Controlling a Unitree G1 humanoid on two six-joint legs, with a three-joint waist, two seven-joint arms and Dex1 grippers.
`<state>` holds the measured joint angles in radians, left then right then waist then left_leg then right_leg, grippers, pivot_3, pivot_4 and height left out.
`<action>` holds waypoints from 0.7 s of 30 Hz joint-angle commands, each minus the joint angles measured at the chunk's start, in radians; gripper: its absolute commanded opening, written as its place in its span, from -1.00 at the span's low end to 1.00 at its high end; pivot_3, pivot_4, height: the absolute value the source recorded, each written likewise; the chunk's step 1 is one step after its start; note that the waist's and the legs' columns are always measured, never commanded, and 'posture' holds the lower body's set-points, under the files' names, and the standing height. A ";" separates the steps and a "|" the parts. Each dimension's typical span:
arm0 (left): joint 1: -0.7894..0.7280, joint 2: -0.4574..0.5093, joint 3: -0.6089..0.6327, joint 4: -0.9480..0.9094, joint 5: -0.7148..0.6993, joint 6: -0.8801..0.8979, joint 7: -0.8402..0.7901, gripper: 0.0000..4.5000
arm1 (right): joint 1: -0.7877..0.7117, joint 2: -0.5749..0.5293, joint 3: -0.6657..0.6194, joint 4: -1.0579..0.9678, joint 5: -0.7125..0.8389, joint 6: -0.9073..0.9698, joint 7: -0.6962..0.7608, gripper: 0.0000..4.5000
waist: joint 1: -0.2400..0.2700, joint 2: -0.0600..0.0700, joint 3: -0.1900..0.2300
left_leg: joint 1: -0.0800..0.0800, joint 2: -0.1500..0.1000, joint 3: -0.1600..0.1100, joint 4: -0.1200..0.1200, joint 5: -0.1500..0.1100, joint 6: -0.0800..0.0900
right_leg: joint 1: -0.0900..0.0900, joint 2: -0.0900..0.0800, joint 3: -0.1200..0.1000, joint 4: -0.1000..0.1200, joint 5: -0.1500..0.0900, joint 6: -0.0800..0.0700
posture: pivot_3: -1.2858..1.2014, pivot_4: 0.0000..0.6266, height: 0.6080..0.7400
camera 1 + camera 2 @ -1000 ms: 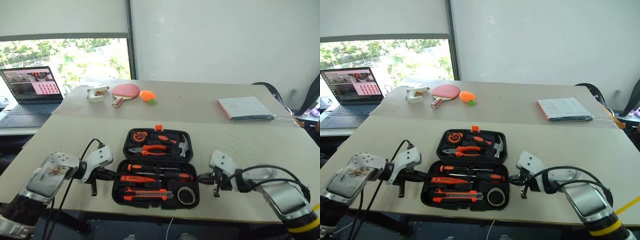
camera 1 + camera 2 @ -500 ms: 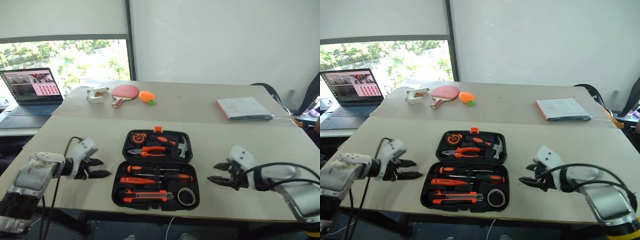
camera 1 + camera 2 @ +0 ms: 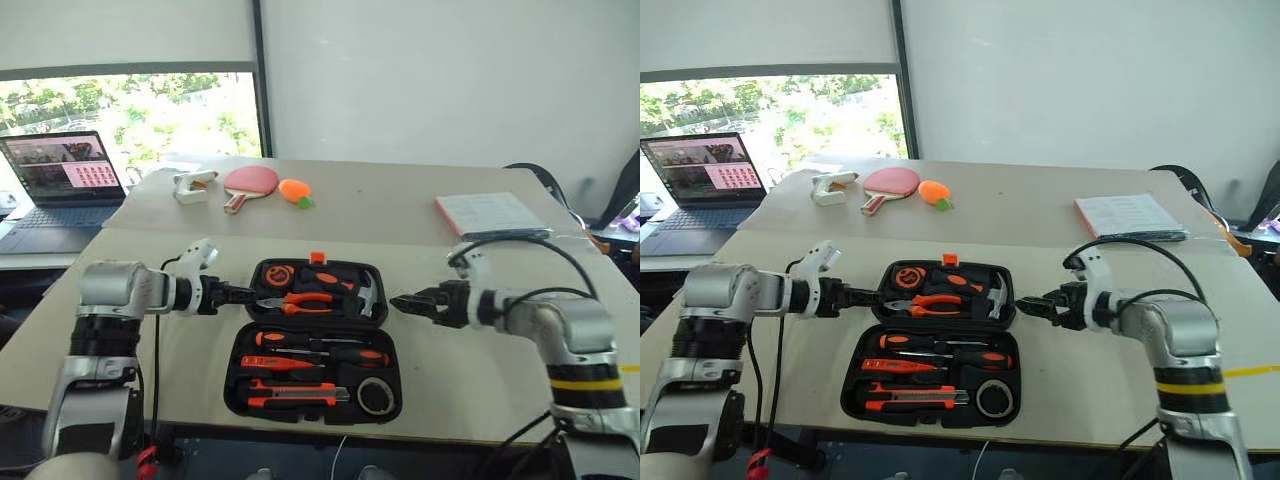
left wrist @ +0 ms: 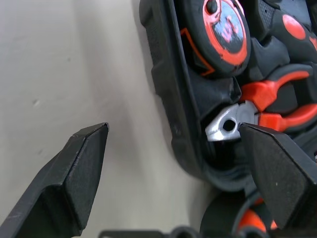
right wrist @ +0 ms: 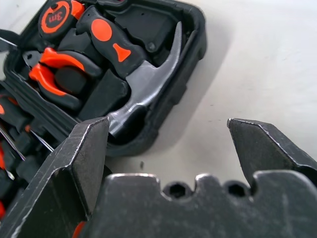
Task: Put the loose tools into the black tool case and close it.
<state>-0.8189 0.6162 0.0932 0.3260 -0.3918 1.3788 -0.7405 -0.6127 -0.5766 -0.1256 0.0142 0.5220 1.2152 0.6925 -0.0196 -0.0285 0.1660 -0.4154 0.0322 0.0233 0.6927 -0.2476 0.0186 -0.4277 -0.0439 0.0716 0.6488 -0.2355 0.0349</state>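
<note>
Hands (image 3: 243, 295) (image 3: 403, 302) spread, flanking open black tool case (image 3: 312, 340) lid edges, tabletop (image 3: 480, 290) bare outside

Silver-grey arms, white wrist housings, looping black cables, yellow-striped right forearm, 2-fingered black tools.

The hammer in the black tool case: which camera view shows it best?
The right wrist view: the hammer shows large there, its steel claw head and black-orange handle lying in the far half of the black tool case. Both eye views show it small, at that half's right end. The left wrist view shows the pliers instead.
</note>
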 commanded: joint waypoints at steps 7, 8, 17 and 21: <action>-0.033 -0.026 0.007 0.019 -0.015 -0.019 0.047 0.33 | -0.052 0.045 0.001 0.044 0.012 0.019 -0.057 0.34 | 0.002 0.000 0.000 | 0.000 -0.001 0.000 0.000 0.001 -0.001 | 0.000 -0.001 0.000 0.000 0.001 0.001 | 0.03 -0.52 0.96; -0.030 -0.024 -0.003 0.015 -0.017 -0.012 0.046 0.13 | -0.051 0.047 0.008 0.037 0.015 0.027 -0.058 0.15 | 0.002 0.000 0.000 | 0.000 -0.001 0.000 0.000 0.001 -0.002 | 0.000 -0.001 0.000 0.000 0.001 0.001 | 0.03 -0.52 0.96; -0.017 -0.025 -0.042 0.004 -0.020 -0.019 0.041 0.13 | -0.040 0.054 0.057 0.024 0.015 0.043 -0.066 0.01 | 0.002 0.000 0.000 | 0.000 -0.001 0.000 0.000 0.001 -0.002 | 0.000 -0.001 0.000 0.000 0.001 0.001 | 0.03 -0.52 0.96; -0.018 -0.031 -0.038 0.013 -0.024 -0.019 0.044 0.13 | -0.050 0.059 0.064 0.041 0.012 0.033 -0.068 0.01 | 0.002 0.000 0.000 | 0.000 -0.001 0.000 0.000 0.001 -0.002 | 0.000 -0.001 0.000 0.000 0.001 0.001 | 0.03 -0.52 0.96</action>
<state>-0.8376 0.5873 0.0610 0.3516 -0.3996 1.3582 -0.6928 -0.6467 -0.5176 -0.0512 0.0691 0.5249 1.2524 0.6273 -0.0177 -0.0285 0.1660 -0.4153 0.0316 0.0230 0.6931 -0.2467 0.0170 -0.4272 -0.0446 0.0715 0.6488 -0.2346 0.0356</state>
